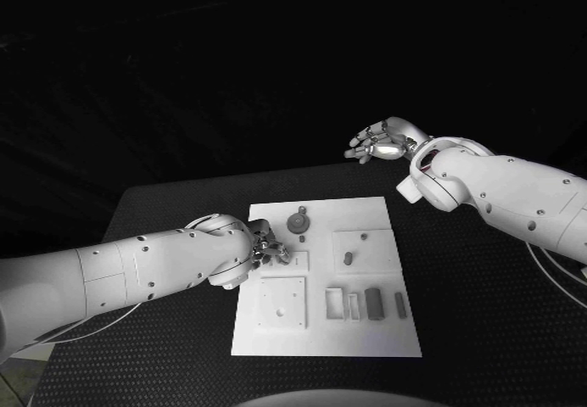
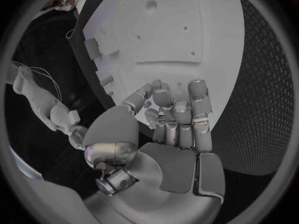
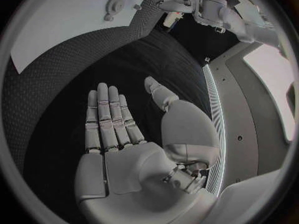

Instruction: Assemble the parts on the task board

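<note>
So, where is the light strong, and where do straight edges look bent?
Head view: the task board is bright, the surroundings dark, with glare on the right hand. Left wrist view: the board's edges bend by fisheye around the left hand.

We see black desk (image 1: pixel 489 339) with fine woven or mesh-like texture across its top, corners rounded at far side. We make out same dotted weave on desk in left wrist view (image 2: pixel 261 99) and in right wrist view (image 3: pixel 56 69). Thin pale cables (image 1: pixel 556 275) trail over desk near its right edge. Surroundings beyond desk dark.
</note>
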